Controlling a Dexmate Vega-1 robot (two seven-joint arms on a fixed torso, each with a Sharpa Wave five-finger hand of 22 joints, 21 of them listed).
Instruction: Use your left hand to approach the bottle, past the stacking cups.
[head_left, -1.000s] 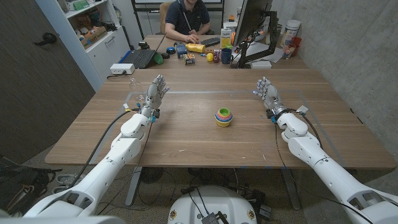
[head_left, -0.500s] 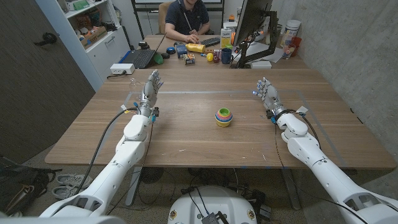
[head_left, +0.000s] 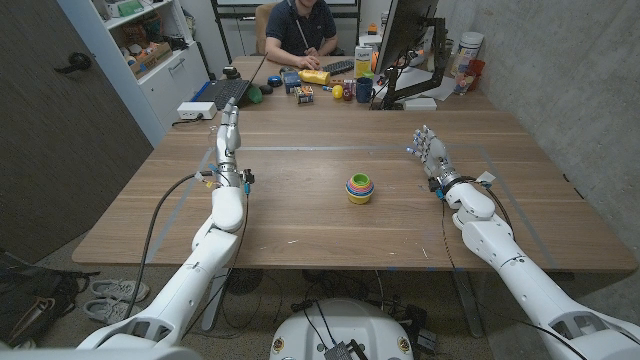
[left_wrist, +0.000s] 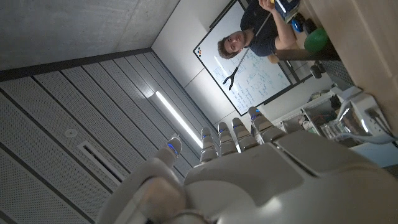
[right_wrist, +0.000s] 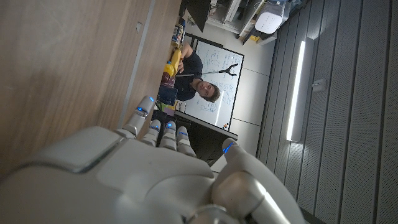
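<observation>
Your left hand (head_left: 231, 133) raised on edge at table's (head_left: 300, 225) left far side, fingers straight, slightly apart, holding nothing. Bottle (head_left: 212, 131) (clear, small) below the hand. Stacking cups (head_left: 359, 187) at table centre, well apart from both hands. Your right hand (head_left: 430, 152) upright, fingers spread, empty

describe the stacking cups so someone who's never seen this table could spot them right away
On the bare wooden table, look near the middle, between the two white robot arms. The stacking cups sit there alone: a small nested pile of rainbow-coloured rings, apart from the desk clutter by the person at the far end.
</observation>
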